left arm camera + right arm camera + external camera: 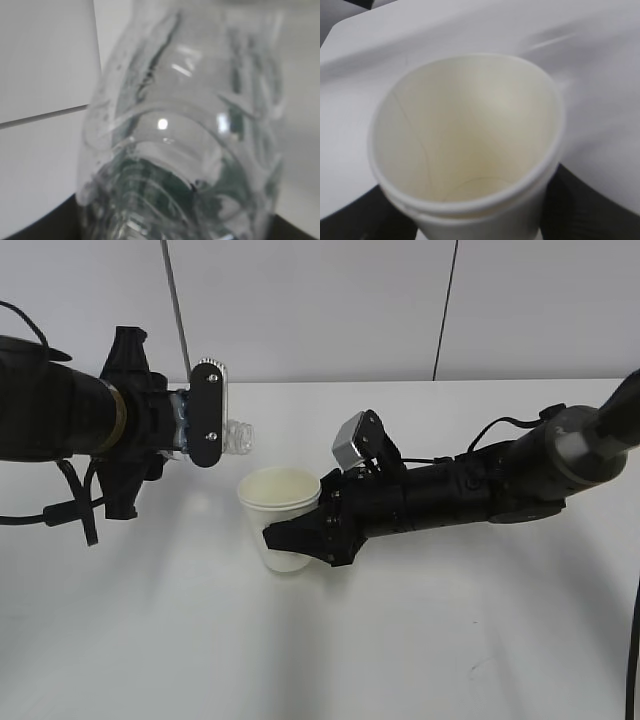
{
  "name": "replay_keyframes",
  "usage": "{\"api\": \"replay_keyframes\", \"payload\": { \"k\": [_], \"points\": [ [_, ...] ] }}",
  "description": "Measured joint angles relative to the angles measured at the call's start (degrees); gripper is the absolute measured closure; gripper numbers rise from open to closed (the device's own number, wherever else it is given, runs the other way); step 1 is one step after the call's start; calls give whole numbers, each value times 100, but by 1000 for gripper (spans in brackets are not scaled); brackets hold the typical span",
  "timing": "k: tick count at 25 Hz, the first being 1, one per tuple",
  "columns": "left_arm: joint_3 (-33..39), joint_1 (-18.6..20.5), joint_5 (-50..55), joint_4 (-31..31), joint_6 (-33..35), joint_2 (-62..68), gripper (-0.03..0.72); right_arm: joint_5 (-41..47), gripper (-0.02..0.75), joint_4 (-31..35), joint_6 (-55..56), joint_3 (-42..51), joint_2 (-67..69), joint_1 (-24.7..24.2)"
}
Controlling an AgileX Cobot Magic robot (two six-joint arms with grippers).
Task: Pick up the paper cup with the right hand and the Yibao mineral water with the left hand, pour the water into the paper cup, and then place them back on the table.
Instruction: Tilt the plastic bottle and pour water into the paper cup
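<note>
- Your left hand (205, 415) has its jaws clamped on the Yibao mineral water (236, 436), tipped sideways, mouth just above the paper cup (281, 508).
- Your right hand (300, 538) grips that upright cup over the table (320, 640).

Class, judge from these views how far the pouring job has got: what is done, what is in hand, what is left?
Done: the left hand holds the Yibao mineral water tipped sideways, and the right hand grips the paper cup. In hand: the bottle's mouth sits up-left of the cup rim; no stream is visible. Left: pouring, it seems, then setting both on the table.
</note>
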Motion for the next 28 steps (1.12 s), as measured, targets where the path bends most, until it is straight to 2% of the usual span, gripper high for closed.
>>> {"api": "replay_keyframes", "payload": {
  "k": [28],
  "points": [
    [0,0,101,292,0,0,335,10,246,-88,14,0,10,0]
  ]
}}
